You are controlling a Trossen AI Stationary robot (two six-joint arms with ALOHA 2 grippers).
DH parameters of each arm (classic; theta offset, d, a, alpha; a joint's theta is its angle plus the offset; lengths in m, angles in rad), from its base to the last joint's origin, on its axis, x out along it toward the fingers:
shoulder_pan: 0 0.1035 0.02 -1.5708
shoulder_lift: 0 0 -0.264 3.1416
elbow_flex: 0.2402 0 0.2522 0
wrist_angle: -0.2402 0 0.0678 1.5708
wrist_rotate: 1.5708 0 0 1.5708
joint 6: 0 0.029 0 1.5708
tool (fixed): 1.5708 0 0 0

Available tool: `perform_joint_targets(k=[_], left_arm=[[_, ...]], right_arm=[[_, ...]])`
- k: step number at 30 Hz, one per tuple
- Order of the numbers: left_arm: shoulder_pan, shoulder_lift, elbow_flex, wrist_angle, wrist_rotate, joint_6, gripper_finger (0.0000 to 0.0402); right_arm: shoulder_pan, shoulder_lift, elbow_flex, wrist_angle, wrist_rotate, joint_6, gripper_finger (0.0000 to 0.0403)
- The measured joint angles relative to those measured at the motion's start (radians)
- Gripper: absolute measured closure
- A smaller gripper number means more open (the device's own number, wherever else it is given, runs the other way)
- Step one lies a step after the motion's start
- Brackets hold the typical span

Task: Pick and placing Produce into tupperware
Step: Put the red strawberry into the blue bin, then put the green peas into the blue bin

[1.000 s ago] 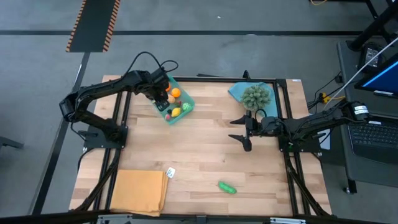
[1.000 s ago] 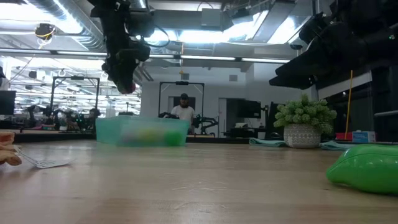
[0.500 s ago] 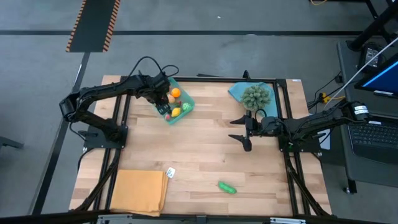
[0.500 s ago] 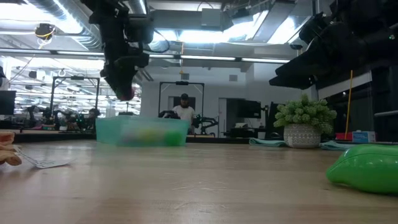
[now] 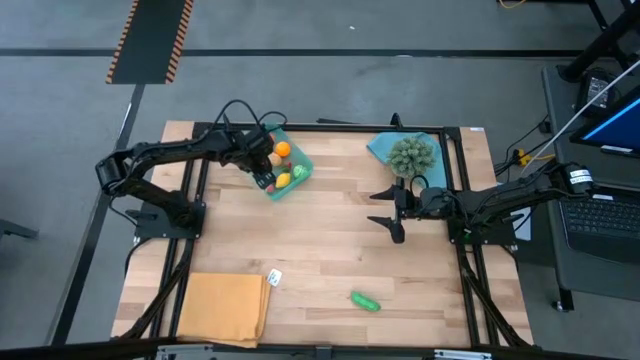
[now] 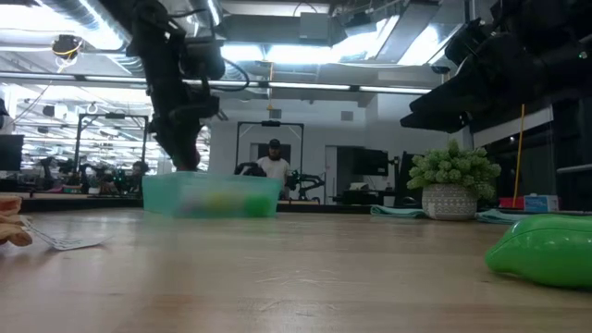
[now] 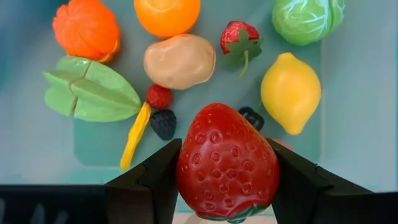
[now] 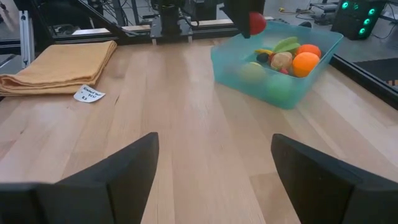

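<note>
The left gripper (image 7: 227, 186) is hanging over the near-left edge of the tupperware (image 5: 281, 166), its two dark fingers (image 7: 155, 180) pressing from either side on a large red toy strawberry (image 7: 227, 163). In the left wrist view the strawberry is sitting squarely between the fingers, filling the gap from one to the other, its leafy end pointing back toward the wrist. In the right wrist view the same strawberry (image 8: 257, 23) is showing as a red spot above the tray's far rim (image 8: 280, 59).

Beyond the held fruit, the tray floor is carrying the rest of the produce: an orange (image 7: 166, 14), a tangerine-like piece (image 7: 86, 29), a tan potato (image 7: 179, 60), a small strawberry (image 7: 239, 42), a lemon (image 7: 289, 92), a green cabbage (image 7: 308, 18), a green star-shaped slice (image 7: 87, 90), a raspberry (image 7: 159, 96) and a blackberry (image 7: 163, 123).

One green piece (image 5: 365, 301) is lying alone on the table (image 5: 330, 250), toward the front edge, well apart from the tray.

The right gripper (image 5: 388, 208) is waiting at mid-table with its fingers spread wide, holding nothing.
</note>
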Motion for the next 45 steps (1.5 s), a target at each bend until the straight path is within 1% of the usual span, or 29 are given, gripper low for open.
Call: perform_joint_targets(k=[4, 8, 13, 18, 24, 29, 34, 38, 40, 45], left_arm=[[0.000, 0.000, -0.038, 0.054, 0.001, 0.000, 0.0214], [0.000, 0.000, -0.073, 0.060, 0.024, -0.004, 0.0214], [0.000, 0.001, -0.089, 0.077, 0.026, -0.013, 0.0214], [0.000, 0.058, -0.095, 0.112, 0.026, -0.014, 0.0214], [0.000, 0.142, -0.095, 0.116, 0.042, 0.004, 0.0214], [0.001, 0.148, -0.095, 0.113, 0.044, 0.028, 0.0213], [0.001, 0.148, -0.060, 0.082, 0.044, 0.056, 0.0191], [0.001, 0.148, -0.002, -0.005, 0.044, 0.108, 0.0172], [0.001, 0.148, 0.021, -0.037, 0.043, 0.109, 0.0168], [0.001, 0.148, 0.050, -0.054, 0.043, 0.110, 0.0169]], right_arm=[[0.000, 0.000, 0.000, 0.000, 0.000, 0.000, 0.0091], [0.000, 0.000, 0.000, 0.000, 0.000, 0.000, 0.0091], [0.000, 0.000, 0.000, 0.000, 0.000, 0.000, 0.0091], [0.000, 0.000, 0.000, 0.000, 0.000, 0.000, 0.0091], [0.001, 0.000, 0.000, 0.001, 0.000, 0.000, 0.0091], [0.000, 0.000, 0.000, 0.001, 0.000, -0.001, 0.0091], [0.000, 0.000, 0.000, 0.001, 0.000, -0.001, 0.0091], [0.000, 0.000, 0.000, 0.000, 0.000, -0.001, 0.0091], [0.000, 0.000, 0.000, 0.000, 0.000, -0.001, 0.0091], [0.000, 0.000, 0.000, 0.000, 0.000, -0.001, 0.0091]])
